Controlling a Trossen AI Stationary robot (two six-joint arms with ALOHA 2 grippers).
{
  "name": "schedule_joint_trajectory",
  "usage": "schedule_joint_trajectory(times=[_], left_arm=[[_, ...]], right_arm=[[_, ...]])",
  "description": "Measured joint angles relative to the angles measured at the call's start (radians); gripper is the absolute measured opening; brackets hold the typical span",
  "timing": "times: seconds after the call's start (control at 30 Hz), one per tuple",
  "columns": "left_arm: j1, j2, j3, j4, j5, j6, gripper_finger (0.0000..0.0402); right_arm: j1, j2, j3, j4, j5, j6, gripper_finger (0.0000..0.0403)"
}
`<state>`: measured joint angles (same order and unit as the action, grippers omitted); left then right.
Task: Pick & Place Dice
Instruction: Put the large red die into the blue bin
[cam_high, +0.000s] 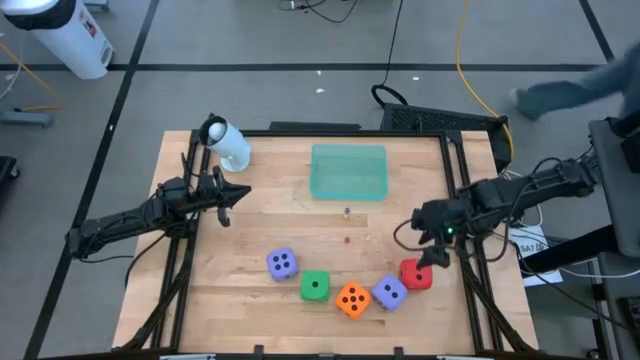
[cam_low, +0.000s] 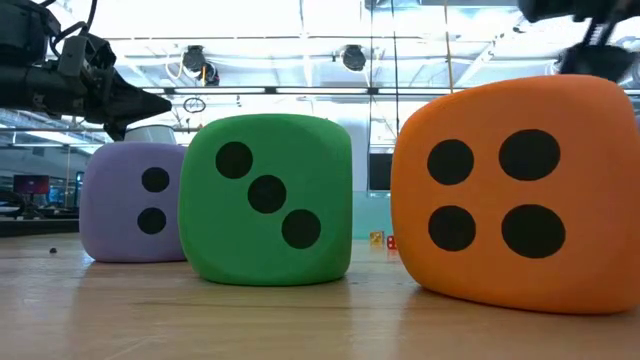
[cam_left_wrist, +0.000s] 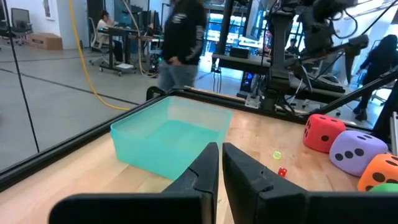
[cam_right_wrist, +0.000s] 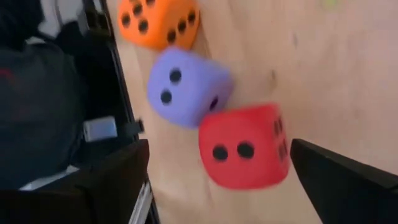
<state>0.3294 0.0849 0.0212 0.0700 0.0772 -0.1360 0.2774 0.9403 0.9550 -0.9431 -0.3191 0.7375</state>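
From above we see a wooden table (cam_high: 250, 300) with a shallow, see-through teal tray (cam_high: 348, 171) lying towards its far edge; we take this tray as our landmark. We can see nothing inside the tray, and the left wrist view shows its floor bare. All five dice lie on the bare wood, well apart from the tray, in a loose curved row nearer the table's front edge. Counting from the left arm's side, we find a purple die (cam_high: 282, 263), a green die (cam_high: 315, 287), an orange die (cam_high: 351, 299), a second purple die (cam_high: 389, 292) and a red die (cam_high: 416, 274), the last three touching or almost touching. Two tiny specks, one of them red, lie on the wood between the tray and the row. Our right gripper (cam_high: 437, 257) hangs well above the red die, on the tray's right and nearer the front; its fingers stand spread wide, holding nothing. Our left gripper (cam_high: 226, 213) waits to the tray's left with its fingers (cam_left_wrist: 200, 176) drawn nearly together and nothing between them. A white cylinder (cam_high: 226, 143) lies farther to the tray's left, at the table's far corner.
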Motion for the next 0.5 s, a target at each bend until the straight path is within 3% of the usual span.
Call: schedule_joint_trajectory(times=[0.13, 0.5], left_arm=[[0.000, 0.000, 0.000, 0.000, 0.000, 0.000, 0.0033], [0.000, 0.000, 0.000, 0.000, -0.001, 0.002, 0.0033]], right_arm=[[0.058, 0.017, 0.000, -0.034, 0.009, 0.059, 0.0384], [0.072, 0.016, -0.002, -0.010, 0.006, 0.080, 0.0384]])
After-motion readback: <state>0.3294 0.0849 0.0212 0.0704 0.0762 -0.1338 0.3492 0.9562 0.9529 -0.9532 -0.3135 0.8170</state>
